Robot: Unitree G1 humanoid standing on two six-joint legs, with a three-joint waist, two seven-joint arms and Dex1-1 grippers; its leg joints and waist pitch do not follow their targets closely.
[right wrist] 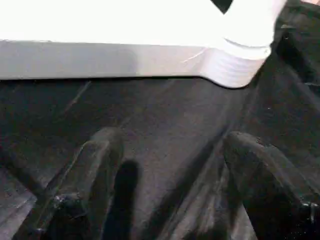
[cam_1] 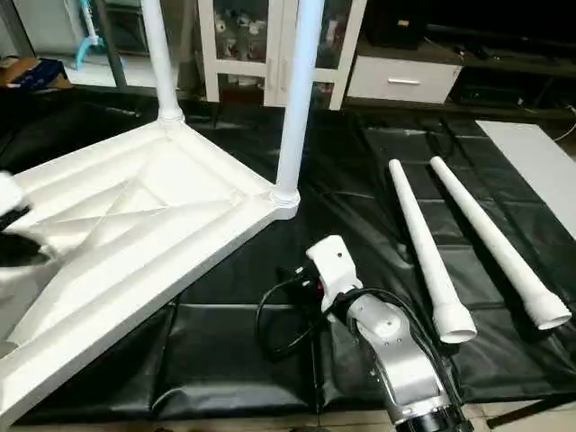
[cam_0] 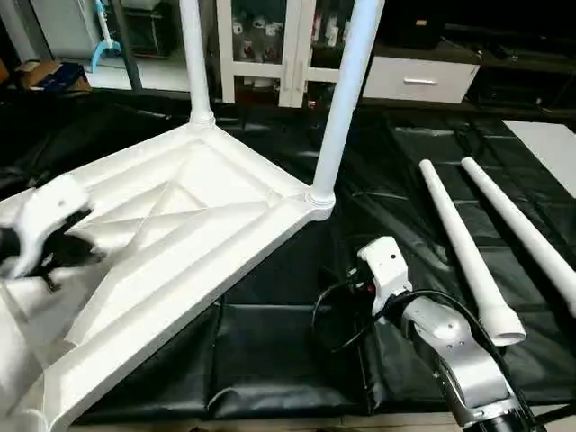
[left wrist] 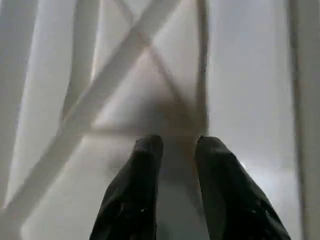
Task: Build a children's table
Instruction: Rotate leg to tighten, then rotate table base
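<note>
Item one, far left: your left pincer (left wrist: 172, 150) hangs over the X-ribbed underside of the table top (cam_0: 180, 234). Its fingers stand a narrow gap apart and pinch nothing.

Item two: the top lies upside down on the black mat (cam_0: 270, 351), with two legs already standing in its far sockets, the rear leg (cam_0: 193, 54) and the near-corner leg (cam_0: 346, 90).

Item three, centre right: your right pincer (right wrist: 170, 165) is spread wide and empty above the mat, just short of that near corner.

Item four, right: two loose legs, inner (cam_0: 459, 243) and outer (cam_0: 522, 229), lie side by side on the mat. Their long axes run from 11 o'clock down to 5 o'clock, wide ends nearest you. From the right pincer they lie at about 2 o'clock, so by my judgement the right arm is the nearer one for the next pick-up.
</note>
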